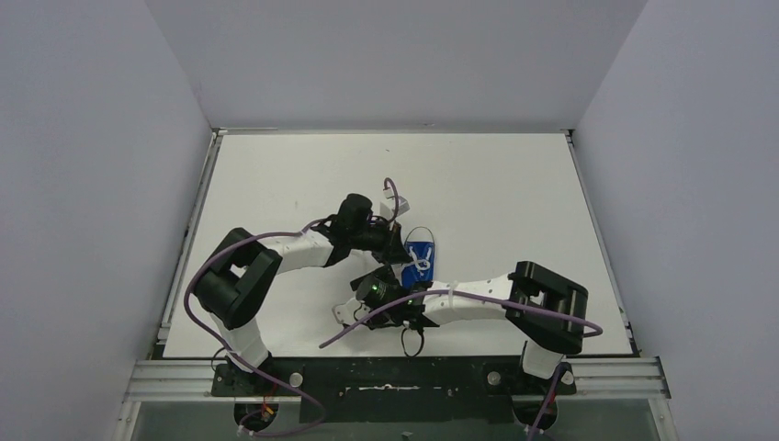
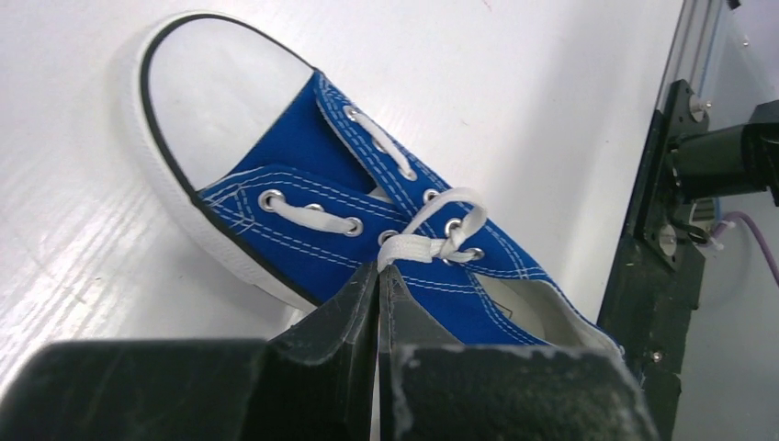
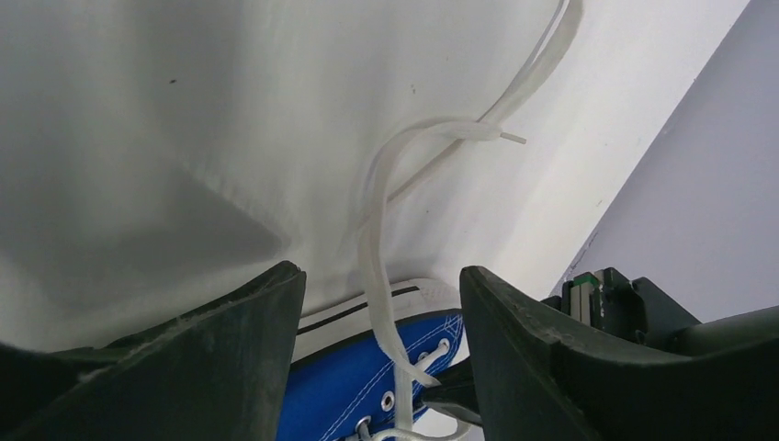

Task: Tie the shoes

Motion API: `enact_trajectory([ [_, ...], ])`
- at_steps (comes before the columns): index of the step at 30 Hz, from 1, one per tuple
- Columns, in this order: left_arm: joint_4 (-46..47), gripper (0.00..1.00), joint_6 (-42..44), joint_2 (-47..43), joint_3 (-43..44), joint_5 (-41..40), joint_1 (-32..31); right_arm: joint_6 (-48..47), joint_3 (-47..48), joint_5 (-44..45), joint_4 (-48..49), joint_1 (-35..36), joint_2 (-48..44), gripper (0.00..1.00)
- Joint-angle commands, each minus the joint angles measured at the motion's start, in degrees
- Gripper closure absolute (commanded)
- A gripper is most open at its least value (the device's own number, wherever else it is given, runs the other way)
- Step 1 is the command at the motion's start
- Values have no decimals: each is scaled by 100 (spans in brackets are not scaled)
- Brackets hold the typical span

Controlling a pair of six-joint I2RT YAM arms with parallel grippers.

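The blue sneaker (image 1: 421, 255) with white toe cap lies mid-table to the right of both my grippers. In the left wrist view the shoe (image 2: 294, 156) lies on its sole with its toe toward the upper left. My left gripper (image 2: 379, 268) is shut on a white lace (image 2: 415, 246) just beside the crossed laces at the top eyelets. My left gripper (image 1: 402, 250) sits at the shoe's left side. My right gripper (image 1: 407, 277) is just left of the shoe. In the right wrist view it (image 3: 381, 308) is open, and the other lace (image 3: 371, 239) runs loose between its fingers, from the shoe (image 3: 354, 390) out onto the table.
The white table (image 1: 514, 184) is walled by grey panels on three sides. The black base rail (image 2: 657, 248) stands well behind the shoe's heel. Purple cables (image 1: 478, 299) hang along both arms. Part of the left arm (image 3: 606, 294) shows beside my right finger.
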Motion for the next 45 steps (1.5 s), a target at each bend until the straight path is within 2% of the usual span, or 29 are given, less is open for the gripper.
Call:
enact_trajectory([
  [1,147,100,-117,-155,83,510,-167,-300,269,78,657,-200,323,40],
  [7,286,100,-191,-164,-17,572,-99,146,325,-250,500,-283,102,94],
  [8,299,100,-203,-174,-27,572,-82,313,391,-382,396,-307,16,100],
  [12,289,100,-237,-206,-33,648,18,1308,786,-1759,-746,-515,-594,100],
  [15,279,100,-256,-199,-9,736,77,2266,743,-2773,-933,-705,-1187,100],
  [19,363,100,-352,-172,2,813,97,3512,671,-3684,-1068,-906,-1598,100],
  [22,423,100,-418,-140,-2,843,110,5269,450,-4323,-761,-1253,-1927,100],
  [25,425,100,-446,-146,-15,849,137,7113,89,-3991,-528,-1435,-2467,100],
  [28,375,100,-450,-133,13,880,163,8543,-223,-3103,-970,-1558,-3175,100],
  [30,350,100,-475,-105,27,920,182,9724,-170,-2034,-2009,-1712,-3592,100],
  [32,347,100,-492,-83,24,941,193,10481,96,-1672,-3393,-2158,-3739,100],
  [34,360,100,-521,-74,-15,908,207,10935,230,-1604,-4337,-2604,-3836,100],
  [36,408,100,-604,-88,-68,860,220,11196,195,-1736,-4772,-2982,-3807,100],
  [41,449,100,-676,-143,-211,821,228,11760,52,-1730,-5768,-3732,-2884,100],
  [43,449,100,-669,-152,-293,837,281,11744,-6,-1690,-5446,-3777,-2565,100],
  [45,611,100,-775,-129,-366,967,347,11067,-109,-1880,-4385,-3773,-2426,100],
])
